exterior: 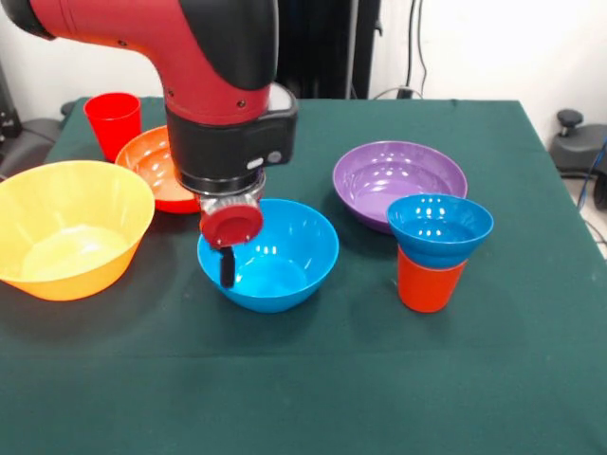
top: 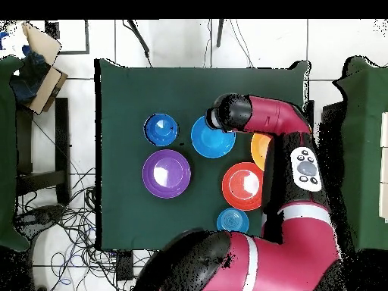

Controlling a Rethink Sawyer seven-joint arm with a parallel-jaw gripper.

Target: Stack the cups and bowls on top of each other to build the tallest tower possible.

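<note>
While the gripper (exterior: 228,258) hangs over the medium blue bowl (exterior: 275,256), whether it is clenched cannot be told; the orange cup (exterior: 429,282), capped by a small blue bowl (exterior: 440,227), stands off to one side. From overhead, the arm (top: 276,121) hides the gripper above that medium blue bowl (top: 209,139), with the purple bowl (top: 166,173) and orange-red bowl (top: 242,185) close by.

A small blue bowl (exterior: 440,227) is seated upright on an orange cup (exterior: 429,281), beside the wide purple bowl (exterior: 384,178). A medium blue bowl (exterior: 275,256) is set mid-table. The large yellow-orange bowl (exterior: 66,227), orange-red bowl (exterior: 156,163) and red cup (exterior: 114,120) are grouped together.
</note>
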